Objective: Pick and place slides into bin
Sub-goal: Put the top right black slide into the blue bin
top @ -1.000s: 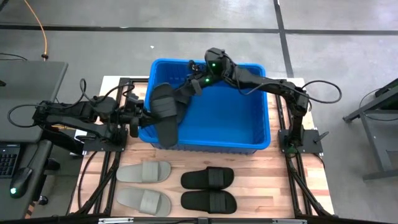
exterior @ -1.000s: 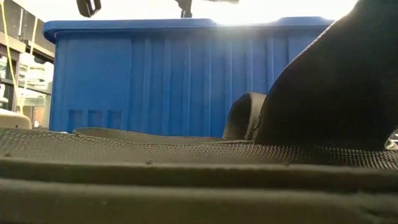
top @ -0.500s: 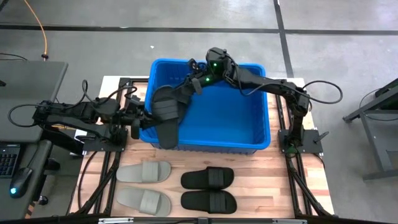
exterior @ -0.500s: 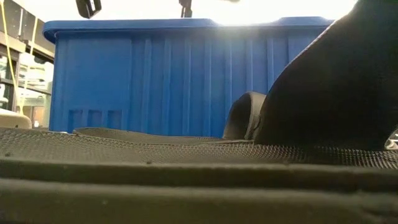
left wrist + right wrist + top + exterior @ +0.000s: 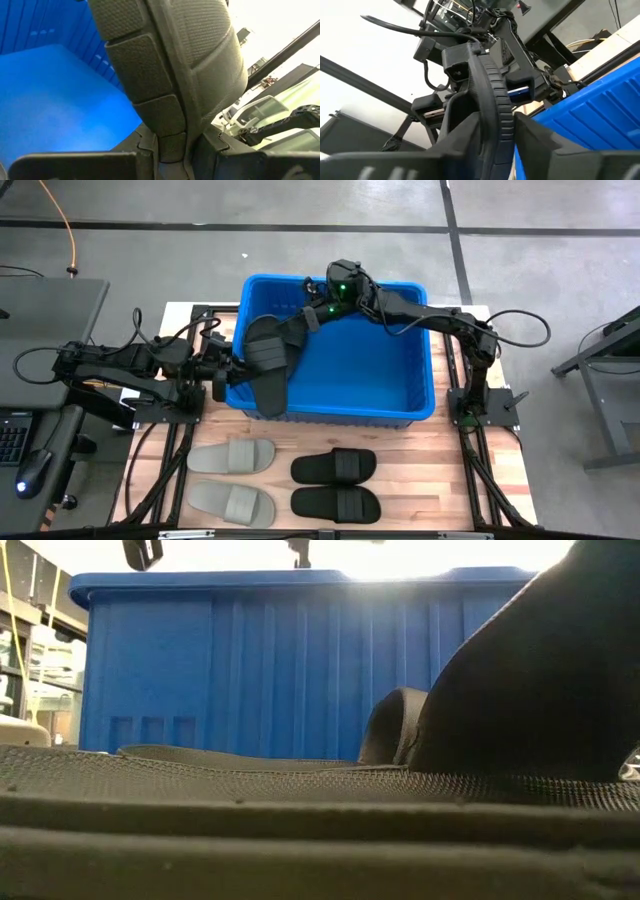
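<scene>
High view, straight down on the table: the large rectangular bright blue plastic bin (image 5: 340,350) with ribbed walls sits at the far middle of the wooden table (image 5: 420,480), and two flat black slide sandals (image 5: 265,365) are held together level over its left wall. The left gripper (image 5: 222,367) reaches in from the left, just outside that wall, and the left wrist view shows its dark fingers (image 5: 165,150) pinching the textured black soles (image 5: 165,75) between them, with the blue bin floor (image 5: 55,100) beyond. The right gripper (image 5: 305,323) comes across the far part of the bin from the right; in the right wrist view its fingers (image 5: 540,145) stand on either side of the black sandal's ribbed edge (image 5: 495,105), close against it, though I cannot tell whether they press it. On the near part of the table lie two light grey slide sandals (image 5: 232,480) on the left and two more black slide sandals (image 5: 335,485) to their right, each pair side by side. Low view shows the bin's near wall (image 5: 250,670) behind a black sandal (image 5: 540,680) close to the lens.
</scene>
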You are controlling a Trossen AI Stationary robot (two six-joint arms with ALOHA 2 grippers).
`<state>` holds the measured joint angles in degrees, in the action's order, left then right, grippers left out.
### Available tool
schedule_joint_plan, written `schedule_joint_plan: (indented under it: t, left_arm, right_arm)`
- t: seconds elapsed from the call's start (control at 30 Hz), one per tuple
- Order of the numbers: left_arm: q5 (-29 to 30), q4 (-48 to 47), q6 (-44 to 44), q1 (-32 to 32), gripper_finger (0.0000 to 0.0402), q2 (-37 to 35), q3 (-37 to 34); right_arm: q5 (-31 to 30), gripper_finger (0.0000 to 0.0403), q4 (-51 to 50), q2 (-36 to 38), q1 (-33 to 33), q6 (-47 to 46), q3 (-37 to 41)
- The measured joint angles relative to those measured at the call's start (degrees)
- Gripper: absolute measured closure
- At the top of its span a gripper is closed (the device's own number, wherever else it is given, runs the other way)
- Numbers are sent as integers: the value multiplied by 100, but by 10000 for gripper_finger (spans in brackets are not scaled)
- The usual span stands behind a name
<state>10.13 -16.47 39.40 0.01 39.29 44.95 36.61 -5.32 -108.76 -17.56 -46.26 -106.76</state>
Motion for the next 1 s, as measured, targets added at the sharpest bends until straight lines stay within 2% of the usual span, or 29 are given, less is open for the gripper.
schedule_joint_plan:
  t: [0.13, 0.4, 0.57, 0.7, 0.87, 1.0]
  left_arm:
    - [17, 0, -2, 2, 341, -2, 0]
    - [78, -24, 103, -2, 338, -81, 0]
    - [141, -123, 249, 2, 243, -282, -2]
    - [402, -362, 299, 2, 180, -488, -2]
    - [892, -631, 437, 2, 139, -826, -2]
    - [1679, -793, 776, 2, 116, -1152, -2]
  right_arm:
    - [-103, 384, -5, -1, 29, 22, 0]
    - [-577, 398, -44, 44, 175, 158, -7]
    - [-696, 400, -748, 239, 113, 492, -9]
    - [-1106, 401, -1619, 526, 76, 972, -9]
    - [-1710, 402, -1969, 836, 44, 1225, -4]
    - [-2452, 402, -2042, 891, 61, 1285, -9]
